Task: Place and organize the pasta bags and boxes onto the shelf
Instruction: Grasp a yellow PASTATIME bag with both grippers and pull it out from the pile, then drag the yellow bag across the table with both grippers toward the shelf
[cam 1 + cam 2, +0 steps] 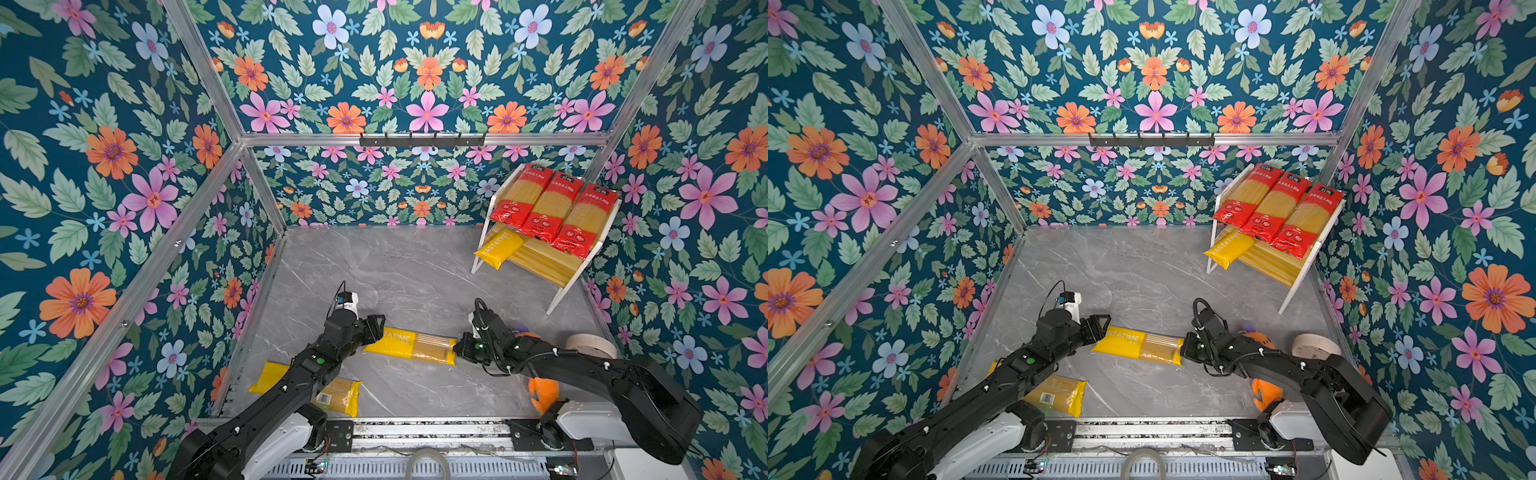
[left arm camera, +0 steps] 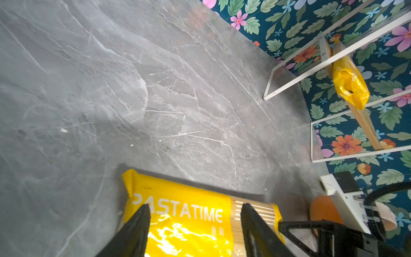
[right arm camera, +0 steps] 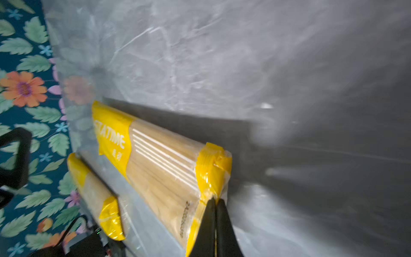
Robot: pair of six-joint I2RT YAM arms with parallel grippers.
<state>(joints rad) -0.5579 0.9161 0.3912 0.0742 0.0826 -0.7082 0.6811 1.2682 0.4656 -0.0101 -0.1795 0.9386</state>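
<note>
At the near left, the near pack (image 1: 343,397), yellow, lay flat on the counter (image 1: 415,270), partly under the left arm (image 1: 307,365). Just right of it, the left jaws stood well apart over the printed end of the mid pack (image 1: 409,345), also yellow, and gripped nothing. Neither pad touched the film. The mid pack lay crosswise at mid-counter, between the left arm and the right arm (image 1: 582,357). At its right end the right jaws were pressed fully together on the thin sealed flap, as the right wrist view showed plainly. At the far right, the shelf (image 1: 544,266) held three red packs (image 1: 552,208) side by side on its top tier. The lower-tier pack (image 1: 498,249), yellow, lay at the left of the bottom tier, with bare slats beside it.

By the look of it, the mid pack would handle as a stiff, fairly light bar. The dry strands hold it straight but would likely snap if it were bent or dropped. Its glossy film looked slippery. The flap seemed a weak hold that could slide out or tear and let the pack swing. A surer hold seemed to be across the narrow width near the middle, or one at each end, carried level to the lower tier.
</note>
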